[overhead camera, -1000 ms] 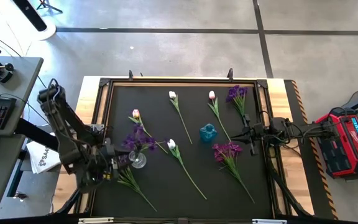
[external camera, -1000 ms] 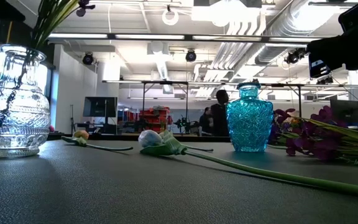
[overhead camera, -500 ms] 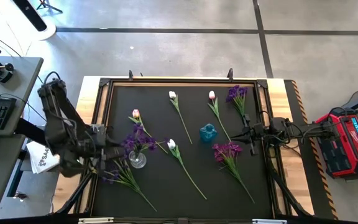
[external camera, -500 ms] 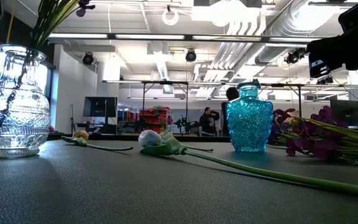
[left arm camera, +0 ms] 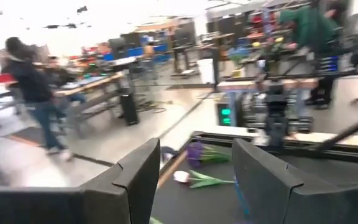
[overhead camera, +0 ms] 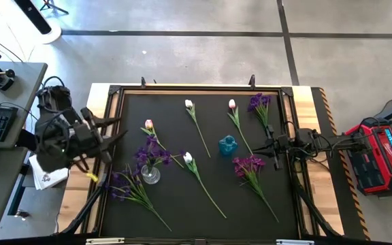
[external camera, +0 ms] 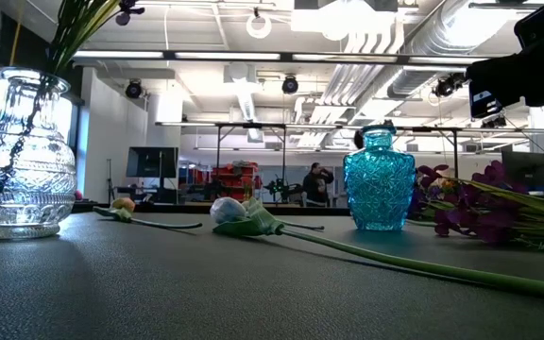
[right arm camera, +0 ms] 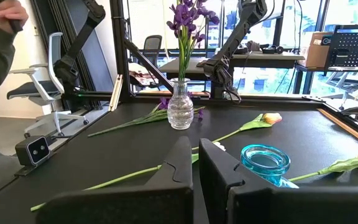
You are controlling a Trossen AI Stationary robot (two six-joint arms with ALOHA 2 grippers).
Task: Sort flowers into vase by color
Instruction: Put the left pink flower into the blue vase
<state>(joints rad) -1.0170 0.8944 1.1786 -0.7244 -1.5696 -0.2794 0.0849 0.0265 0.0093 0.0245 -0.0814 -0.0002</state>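
Note:
A clear glass vase (overhead camera: 150,175) stands left of centre on the black mat and holds one purple sprig (overhead camera: 152,155) upright. A second purple sprig (overhead camera: 129,190) lies flat beside it, toward the near-left. Two more purple sprigs (overhead camera: 259,103) (overhead camera: 249,165) lie on the right. A blue glass vase (overhead camera: 228,145) stands near the centre, with nothing in it. Several tulips lie flat: (overhead camera: 148,126), (overhead camera: 188,104), (overhead camera: 232,104), (overhead camera: 188,158). My left gripper (overhead camera: 114,131) is open, raised over the mat's left edge. My right gripper (overhead camera: 271,146) is shut, right of the blue vase (right arm camera: 265,160).
A raised black frame (overhead camera: 196,89) rims the mat, with a wooden table edge (overhead camera: 318,109) outside it. A keyboard desk (overhead camera: 5,109) stands to the left and a red case (overhead camera: 380,153) to the right. People move in the room beyond (left arm camera: 33,93). A hand (right arm camera: 2,15) shows in the right wrist view.
My left gripper has drawn back from beside the clear vase, rising and moving toward the table's left and far edges, and has tipped up toward level. The blossoms of the sprig lying by the vase, covered by the gripper before, now show.

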